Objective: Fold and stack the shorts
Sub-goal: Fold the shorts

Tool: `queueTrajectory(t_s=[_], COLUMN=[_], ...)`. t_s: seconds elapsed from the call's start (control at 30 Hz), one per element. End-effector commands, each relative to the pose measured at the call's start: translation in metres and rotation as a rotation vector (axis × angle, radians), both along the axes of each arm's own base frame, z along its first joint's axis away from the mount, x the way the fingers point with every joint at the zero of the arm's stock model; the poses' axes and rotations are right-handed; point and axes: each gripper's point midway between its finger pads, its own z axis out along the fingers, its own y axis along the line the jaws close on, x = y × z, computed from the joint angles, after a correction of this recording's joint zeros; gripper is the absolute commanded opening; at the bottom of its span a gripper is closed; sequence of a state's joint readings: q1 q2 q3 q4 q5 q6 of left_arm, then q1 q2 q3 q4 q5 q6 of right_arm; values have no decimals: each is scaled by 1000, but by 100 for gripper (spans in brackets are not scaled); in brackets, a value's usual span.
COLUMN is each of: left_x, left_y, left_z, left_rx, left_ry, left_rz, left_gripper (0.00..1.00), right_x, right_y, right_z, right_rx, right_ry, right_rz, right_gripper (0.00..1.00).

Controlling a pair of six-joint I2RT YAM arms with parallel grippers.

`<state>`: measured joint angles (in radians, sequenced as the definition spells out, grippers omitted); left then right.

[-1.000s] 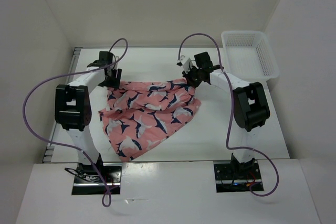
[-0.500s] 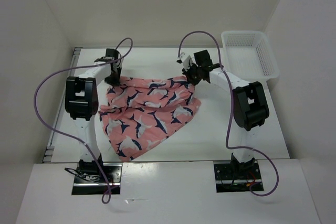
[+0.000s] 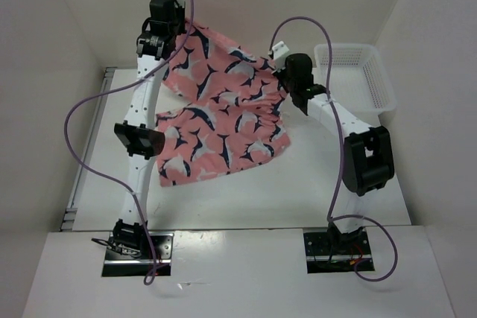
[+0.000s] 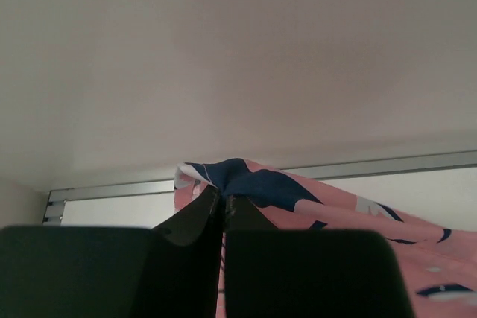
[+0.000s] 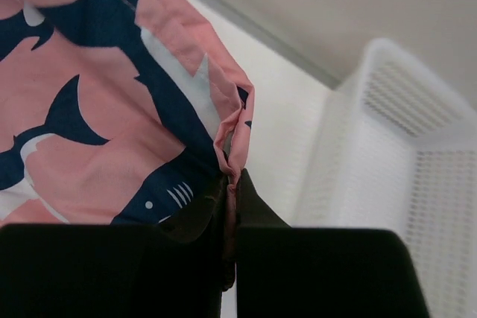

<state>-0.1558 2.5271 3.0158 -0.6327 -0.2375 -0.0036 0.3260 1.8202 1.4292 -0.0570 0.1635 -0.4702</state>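
The left gripper (image 4: 222, 206) and right gripper (image 5: 230, 186) each clamp a corner of the shorts (image 3: 223, 109), which hang spread left of the basket (image 3: 347, 48). Folding and stacking look not yet begun.

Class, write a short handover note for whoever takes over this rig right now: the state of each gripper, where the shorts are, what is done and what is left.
Left gripper: shut on the shorts, held high at the far side.
Right gripper: shut on the opposite corner, lower, near the basket.
Shorts: spread between both grippers, lower part seemingly resting on the table.
Done: both corners gripped.
Left: fold, then stack.
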Motion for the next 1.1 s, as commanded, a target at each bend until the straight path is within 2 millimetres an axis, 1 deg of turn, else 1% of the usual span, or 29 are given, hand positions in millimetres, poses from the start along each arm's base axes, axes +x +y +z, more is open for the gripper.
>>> queueTrajectory(t_s=[0.0, 0.07, 0.1, 0.13, 0.17, 0.2, 0.23, 0.27, 0.3, 0.33, 0.37, 0.4, 0.43, 0.47, 0.5, 0.53, 0.57, 0.6, 0.63, 0.67, 0.7, 0.73, 0.77, 0.83, 0.87, 0.9, 0.97, 1.0, 1.07], left_x=[-17, -24, -26, -37, -41, -45, -58, -66, -82, -91, -100, -107, -119, -127, -138, -156, -155, -178, -215, -216, -235, -246, -260, -271, -273, -286, -301, -317, -335], left_y=[-11, -20, -21, -19, -23, -23, -22, -18, -9, -6, 0, 10, 19, 19, 24, 26, 29, 25, 26, 15, 15, 15, 19, 21, 23, 23, 17, 10, 8], left_z=[-7, -7, -12, -11, -25, -32, -50, -53, -71, -75, -84, -94, -79, -85, -121, -104, -106, -73, -148, -149, -140, -153, -170, -175, -178, -188, -200, -212, -227], left_rx=[23, 33, 34, 40, 50, 58, 71, 64, 69, 65, 49, 58, 45, 18, 14, 14, 20, 38, 88, 145, 159, 175, 190, 196, 201, 211, 232, 265, 299], left_ry=[67, 84, 104, 134, 178, 213, 301, 338, 436, 478, 530, 585, 592, 634, 757, 749, 719, 628, 801, 711, 674, 709, 776, 800, 798, 826, 859, 893, 934], left_rz=[1, 0, -9, -9, -18, -19, -33, -49, -53, -62, -77, -53, -50, -82, -78, -78, -66, -64, -48, -32, -30, -31, -31, -31, -24, -32, -58, -84, -103], left_gripper=[0, 0, 0, 0, 0, 0, 0, 0, 0, 0, 0, 0, 0, 0, 0, 0, 0, 0, 0, 0, 0, 0, 0, 0, 0, 0, 0, 0, 0], right_x=[-1, 0, 1, 1, 1, 1, 0, -2, -6, -12, -17, -25, -36, -42, -49, -57, -61, -70, -75, -81, -89, -92, -95, -104, -107, -114, -119, -127, -138], right_y=[-42, -43, -41, -41, -39, -37, -35, -32, -24, -20, -15, -5, -3, -1, -1, -4, -6, -11, -13, -15, -16, -15, -16, -15, -16, -19, -24, -27, -26], right_z=[55, 63, 65, 65, 65, 65, 62, 64, 60, 47, 45, 44, 30, 29, 30, 20, 16, 10, 5, 6, -7, -14, -15, -28, -30, -44, -50, -65, -68], right_rx=[-34, -38, -42, -42, -48, -54, -61, -64, -79, -102, -111, -122, -133, -138, -147, -165, -180, -215, -231, -244, -242, -247, -247, -268, -280, -297, -340, -354, -378], right_ry=[-159, -183, -192, -192, -192, -192, -179, -177, -159, -106, -84, -67, -3, 10, 12, 32, 38, 41, 48, 43, 71, 85, 87, 111, 112, 142, 139, 174, 179], right_rz=[-132, -128, -115, -115, -100, -86, -66, -41, 29, 78, 122, 210, 247, 279, 299, 308, 317, 325, 334, 341, 354, 369, 370, 393, 400, 412, 424, 436, 464], right_gripper=[0, 0, 0, 0, 0, 0, 0, 0, 0, 0, 0, 0, 0, 0, 0, 0, 0, 0, 0, 0, 0, 0, 0, 0, 0, 0, 0, 0, 0])
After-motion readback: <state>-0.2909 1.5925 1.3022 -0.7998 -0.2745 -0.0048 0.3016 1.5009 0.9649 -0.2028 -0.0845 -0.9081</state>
